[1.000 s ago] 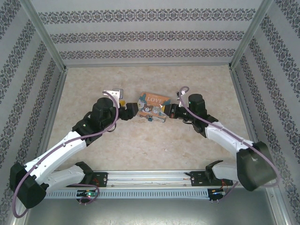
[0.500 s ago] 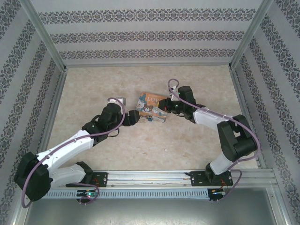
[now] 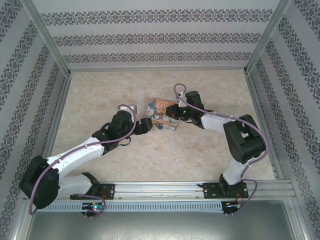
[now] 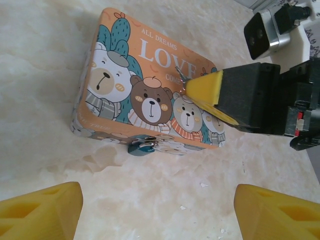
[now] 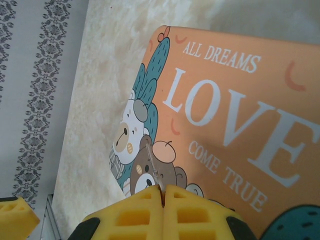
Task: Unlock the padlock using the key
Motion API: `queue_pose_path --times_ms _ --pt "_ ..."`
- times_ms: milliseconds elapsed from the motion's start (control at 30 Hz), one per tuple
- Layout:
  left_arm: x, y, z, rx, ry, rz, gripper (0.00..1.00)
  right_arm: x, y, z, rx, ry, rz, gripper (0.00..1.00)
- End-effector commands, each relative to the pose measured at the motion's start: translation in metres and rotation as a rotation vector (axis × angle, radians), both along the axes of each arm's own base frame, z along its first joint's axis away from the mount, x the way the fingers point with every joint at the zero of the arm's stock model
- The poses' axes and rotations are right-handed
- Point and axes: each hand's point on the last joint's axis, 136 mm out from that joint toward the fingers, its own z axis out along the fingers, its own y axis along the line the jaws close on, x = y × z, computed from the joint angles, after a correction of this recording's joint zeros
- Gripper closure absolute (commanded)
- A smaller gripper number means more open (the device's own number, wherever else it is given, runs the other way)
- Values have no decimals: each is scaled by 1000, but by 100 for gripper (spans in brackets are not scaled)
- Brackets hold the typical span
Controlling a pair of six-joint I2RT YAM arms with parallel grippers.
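Pinching the thin silver key (image 5: pixel 153 167) in the tightly closed right gripper (image 5: pixel 162 192), over the LOVE box (image 4: pixel 145 85) lid. Spreading the left gripper (image 4: pixel 157 200) wide, at 8 o'clock of the box. Finding the padlock (image 4: pixel 142 146) lying against the box's 6 o'clock side, left wrist view.

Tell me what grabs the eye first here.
The orange LOVE box with cartoon bears lies on the marbled table. The right gripper hovers over its lid, shut on a thin silver key. A tiny teal padlock hangs at the box's side, facing the open left gripper.
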Motion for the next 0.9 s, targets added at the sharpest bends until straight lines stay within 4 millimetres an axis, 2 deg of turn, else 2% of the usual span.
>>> queue_pose_path --times_ms 0,200,467,633,867 --pt "4 -6 2 -71 -7 -5 21 7 14 11 37 -45 40 100" --pt "6 -10 -6 -100 18 -15 25 0 18 -10 11 -8 66 100" --pt "6 -8 -30 -158 77 -32 35 -31 23 -45 -2 84 136 100" --pt "5 -3 -49 -130 112 -51 38 -46 25 -53 -5 103 177 100" --pt "7 -5 -62 -46 102 -129 38 -51 20 -59 -30 104 169 100"
